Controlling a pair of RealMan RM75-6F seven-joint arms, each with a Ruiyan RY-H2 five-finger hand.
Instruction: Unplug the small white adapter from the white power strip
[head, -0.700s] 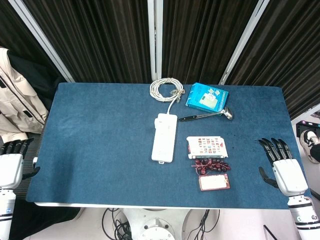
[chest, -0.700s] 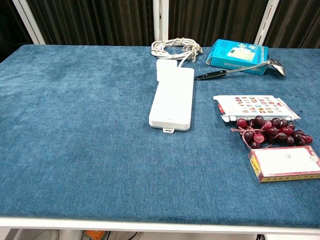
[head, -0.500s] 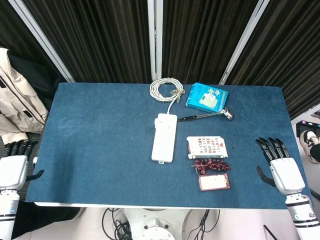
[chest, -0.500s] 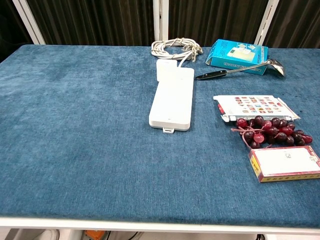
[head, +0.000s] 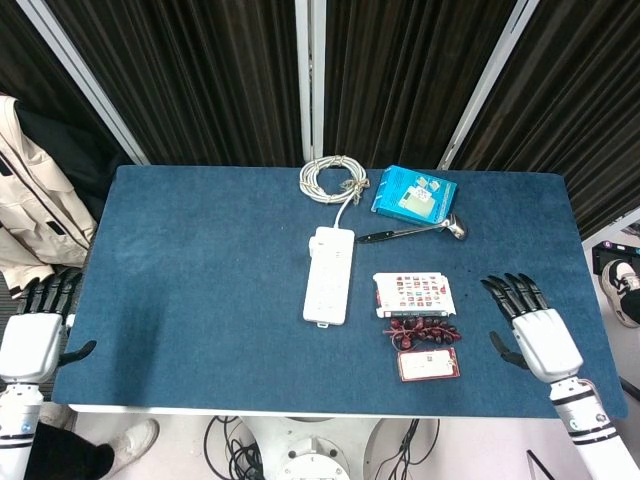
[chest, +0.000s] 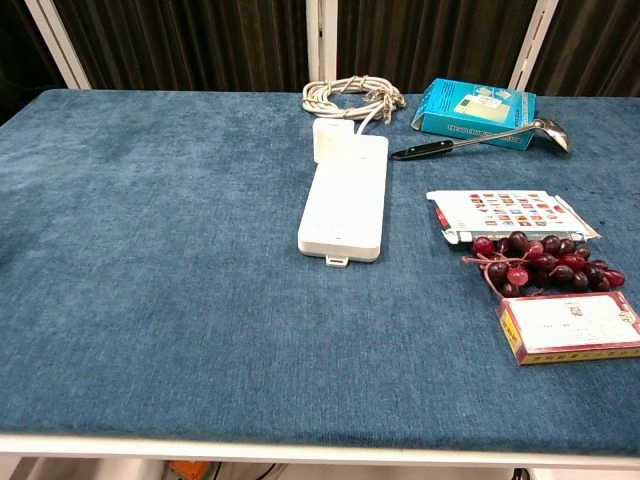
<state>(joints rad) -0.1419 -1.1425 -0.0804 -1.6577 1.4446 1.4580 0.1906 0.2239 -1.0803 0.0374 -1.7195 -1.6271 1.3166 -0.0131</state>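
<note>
A white power strip (head: 329, 280) (chest: 345, 201) lies lengthwise mid-table. The small white adapter (head: 334, 239) (chest: 332, 140) stands plugged into its far end, near the coiled white cord (head: 333, 179) (chest: 352, 97). My left hand (head: 36, 330) hovers off the table's left edge, fingers spread and holding nothing. My right hand (head: 532, 327) is over the table's right side, fingers spread, empty, well right of the strip. The chest view shows neither hand.
Right of the strip lie a printed card box (head: 413, 295), a bunch of dark red grapes (head: 424, 332) and a red-edged box (head: 429, 364). Further back are a blue box (head: 414, 194) and a metal ladle (head: 415, 231). A jacket (head: 30, 200) hangs at the left.
My right hand has moved left, in over the table's right edge. My left hand has edged slightly right and forward beside the left edge. The strip and adapter have not moved.
</note>
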